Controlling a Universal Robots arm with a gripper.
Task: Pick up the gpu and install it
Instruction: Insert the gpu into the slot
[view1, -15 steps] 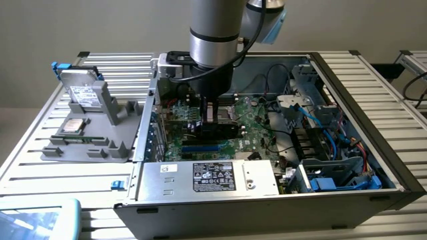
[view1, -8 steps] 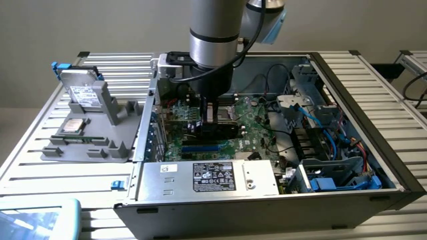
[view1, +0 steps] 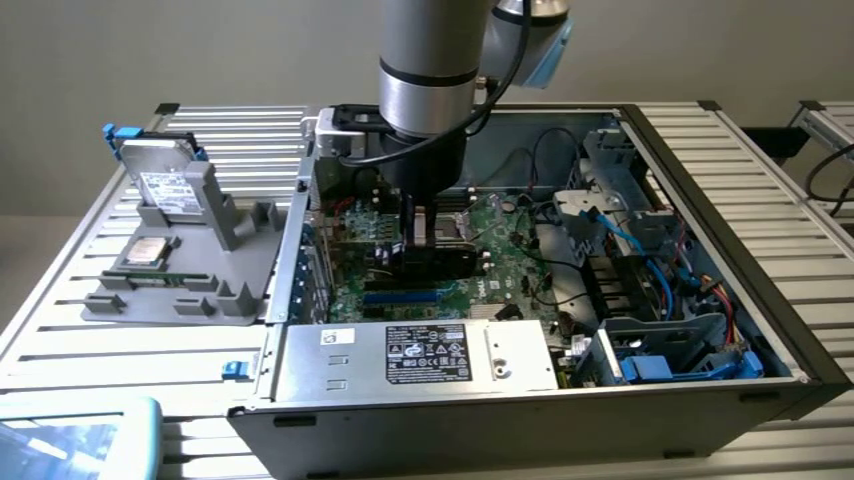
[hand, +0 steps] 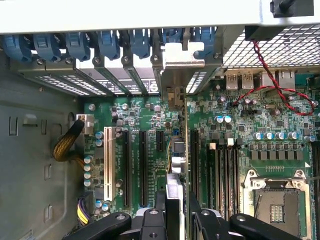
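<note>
The gpu (hand: 176, 172) stands on edge over the green motherboard (hand: 235, 112), seen edge-on in the wrist view as a thin strip between two long black slots. Its silver end bracket (hand: 181, 60) reaches the row of rear slot openings under the blue latches. My gripper (hand: 177, 212) is shut on the gpu, one black finger on each face. In the exterior view the gripper (view1: 430, 238) hangs low inside the open computer case (view1: 747, 200), with the black face of the gpu (view1: 438, 265) below it. I cannot tell whether the card's edge is seated in a slot.
A silver power supply (view1: 427, 355) lies along the case's near side. Blue drive cages and cables (view1: 641, 300) crowd the exterior view's right. A grey holder (view1: 200, 230) outside holds a hard drive (view1: 167, 185) and a memory stick. A red-black wire (hand: 272, 80) and the CPU socket (hand: 272, 205) are nearby.
</note>
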